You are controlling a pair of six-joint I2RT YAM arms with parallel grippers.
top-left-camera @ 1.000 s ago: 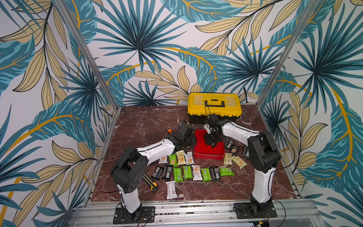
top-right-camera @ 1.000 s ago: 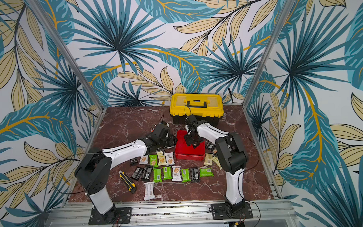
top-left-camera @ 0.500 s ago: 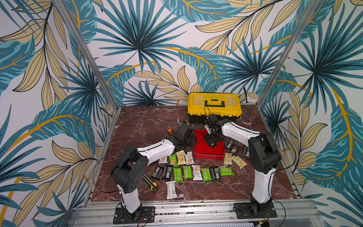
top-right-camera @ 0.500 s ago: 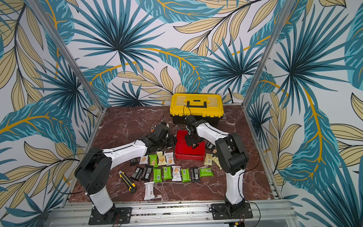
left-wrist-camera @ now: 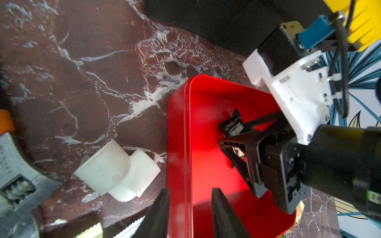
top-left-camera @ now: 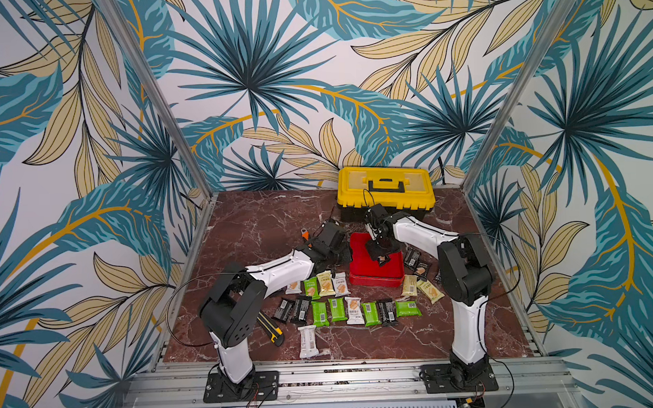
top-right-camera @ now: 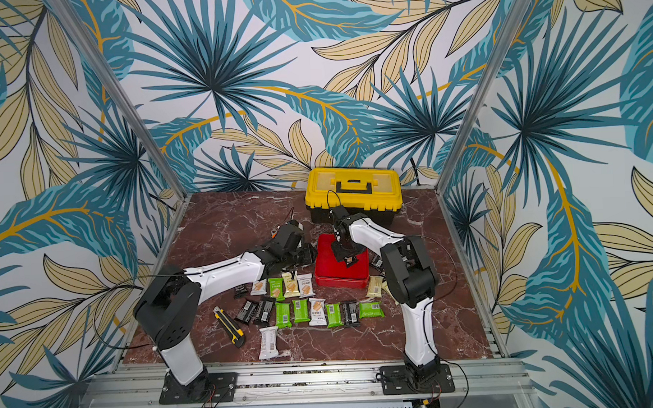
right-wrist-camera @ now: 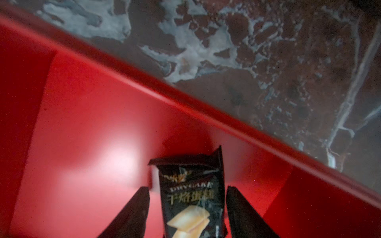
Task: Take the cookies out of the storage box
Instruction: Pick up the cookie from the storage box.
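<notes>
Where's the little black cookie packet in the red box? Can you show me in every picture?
In both top views: the black cookie packet is a tiny bit showing under the right gripper, over the storage box.
Left wrist: the packet stands inside the box, at the right gripper's fingertips.
Right wrist: the packet sits between that gripper's fingers.
Shared landmark: the red storage box's wall, in every view.
</notes>
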